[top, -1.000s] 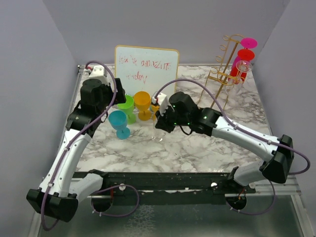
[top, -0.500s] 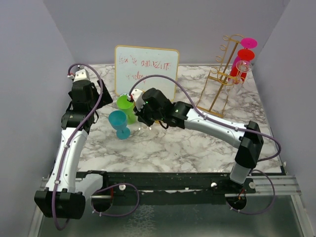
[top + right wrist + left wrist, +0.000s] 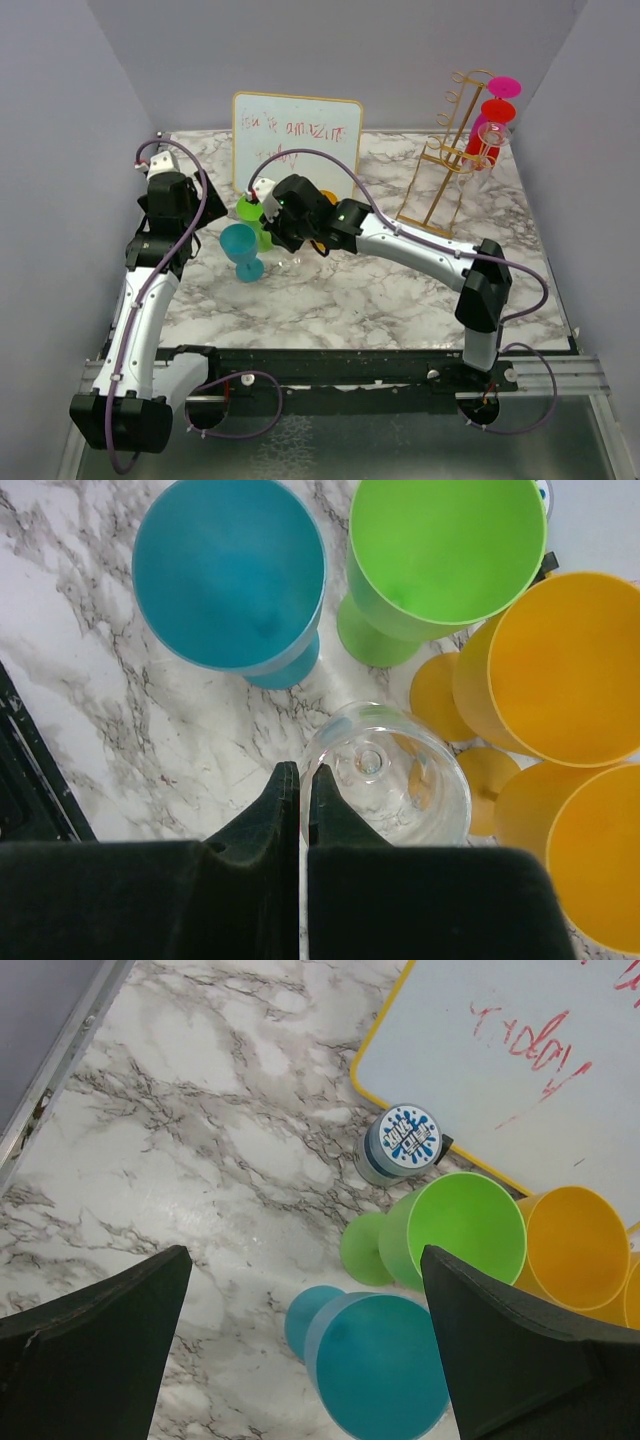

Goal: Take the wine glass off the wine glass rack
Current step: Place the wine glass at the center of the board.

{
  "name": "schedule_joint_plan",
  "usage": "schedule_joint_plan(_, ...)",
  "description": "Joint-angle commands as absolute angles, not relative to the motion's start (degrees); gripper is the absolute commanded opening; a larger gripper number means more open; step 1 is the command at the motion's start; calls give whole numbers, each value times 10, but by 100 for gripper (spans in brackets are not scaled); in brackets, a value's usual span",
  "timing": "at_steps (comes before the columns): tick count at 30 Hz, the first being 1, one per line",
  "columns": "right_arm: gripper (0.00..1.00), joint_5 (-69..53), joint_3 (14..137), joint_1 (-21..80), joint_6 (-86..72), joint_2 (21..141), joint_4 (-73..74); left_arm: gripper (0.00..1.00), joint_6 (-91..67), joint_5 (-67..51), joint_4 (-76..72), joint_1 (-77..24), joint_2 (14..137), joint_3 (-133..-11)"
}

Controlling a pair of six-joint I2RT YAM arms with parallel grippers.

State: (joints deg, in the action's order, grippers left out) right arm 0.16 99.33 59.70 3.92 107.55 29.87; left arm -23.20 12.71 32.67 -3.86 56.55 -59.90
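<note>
As R hand (image 3: 300, 772) grips 1 glass (image 3: 400, 785): 4 cups (image 3: 228, 570).

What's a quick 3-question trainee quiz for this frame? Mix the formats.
1. True or false: the left claw is shut.
2. The right claw is clamped on: A) a blue cup, B) the rim of the clear wine glass, C) the whiteboard.
3. What colour is the topmost glass on the wine glass rack?
Key: 1 false, it is wide open. 2 B. 3 pink.
</note>
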Motion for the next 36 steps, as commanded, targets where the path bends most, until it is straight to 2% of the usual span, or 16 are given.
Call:
schedule_joint_plan(1, 0, -24, 1024, 603, 39, 1096, 311, 99, -233, 146, 322, -36, 549, -590)
schedule_joint_plan(27, 3, -19, 1090, 603, 30, 1154, 341, 99, -219, 142, 305, -36, 520, -573)
schedule_joint_plan(32, 8, -20, 1112, 603, 27, 1167, 364, 99, -216, 136, 301, -36, 516, -570)
schedule_joint_plan(36, 18, -23, 1136, 603, 28, 1180, 390, 99, -215, 135, 300, -36, 515, -570)
